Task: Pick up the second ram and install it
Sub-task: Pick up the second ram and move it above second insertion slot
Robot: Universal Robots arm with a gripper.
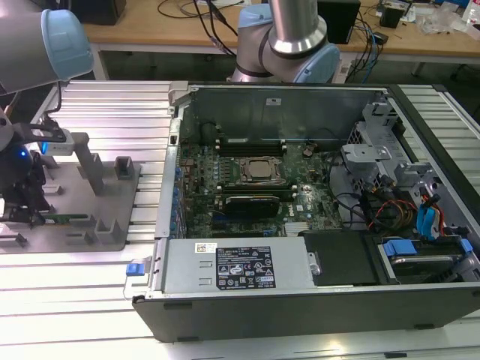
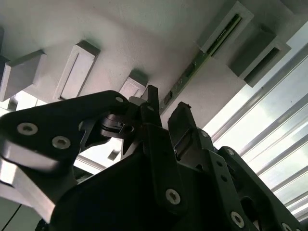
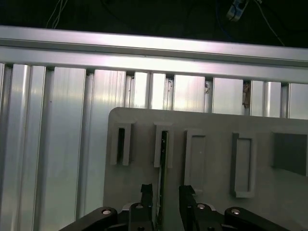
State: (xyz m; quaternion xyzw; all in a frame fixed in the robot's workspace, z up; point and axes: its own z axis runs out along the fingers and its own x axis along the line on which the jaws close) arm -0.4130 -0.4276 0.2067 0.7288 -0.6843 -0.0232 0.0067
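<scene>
Okay, readable writing first: a black-and-white sticker (image 1: pixel 246 268) sits on the metal box at the near edge of the computer case (image 1: pixel 315 315), with a smaller white label (image 1: pixel 206 247) beside it; the print on both is too small to make out. The case is an open, dark grey metal shell, and the green motherboard (image 1: pixel 225 161) lies flat inside it. In the exterior view the case stands on the right of the tray (image 1: pixel 112 225), well apart from it. The tray is a matte grey plastic slab with rounded corners and upright rectangular slotted posts, and it rests on a table (image 1: pixel 105 112) of shiny ribbed aluminium slats. The ram (image 2: pixel 201 58) is a thin green stick standing on edge in the tray, with one end in a slotted post. It shows in the first wrist view (image 3: pixel 164 144) and in the exterior view as a green strip (image 1: pixel 66 219). The gripper (image 2: pixel 167 103) is black, jointed and screwed together. It hangs right over the tray (image 3: pixel 166 190) at the ram's free end. Its fingers (image 3: pixel 146 188) are parted with a narrow gap, one on each side of the stick. Whether they touch the stick can't be told. In the exterior view the gripper (image 1: pixel 26 210) is at the tray's left end.
</scene>
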